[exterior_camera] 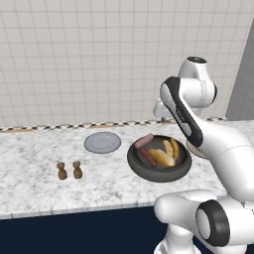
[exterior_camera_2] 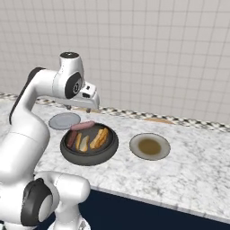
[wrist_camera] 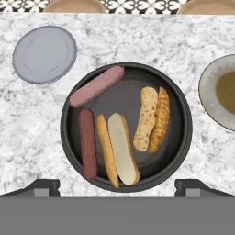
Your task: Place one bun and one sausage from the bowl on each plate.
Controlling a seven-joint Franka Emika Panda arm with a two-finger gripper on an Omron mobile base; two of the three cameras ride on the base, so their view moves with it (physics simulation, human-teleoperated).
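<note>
Standing at the marble counter (exterior_camera: pixel 34 171) and reading across from the left: two small brown shakers (exterior_camera: pixel 69 170), side by side near the front edge, no part of the job. Next, a light-grey plate (wrist_camera: pixel 44 54), flat and bare, nothing on it. Just beside it, the dark bowl (wrist_camera: pixel 183 137), holding what looks like the full stock: one pinkish sausage (wrist_camera: pixel 96 86) lying up against the rim on the side toward that plate, a second, darker sausage (wrist_camera: pixel 87 143) along the bowl's edge, one split bun (wrist_camera: pixel 117 149) beside it with its pale inside showing, and another bun (wrist_camera: pixel 153 119) toward the far side, its two halves touching. Last, near the bowl on its other side, a second plate (exterior_camera_2: pixel 149 146) with a brownish centre; whether that is the dish's own colour or something on it I cannot tell, but no bun or sausage lies there. The gripper (wrist_camera: pixel 117 184) hangs above the bowl, looking straight down into it, fingers spread wide and empty. Judged so: nothing served yet, both plates outstanding, four transfers left; a first pick from the bowl seems the step in hand.
</note>
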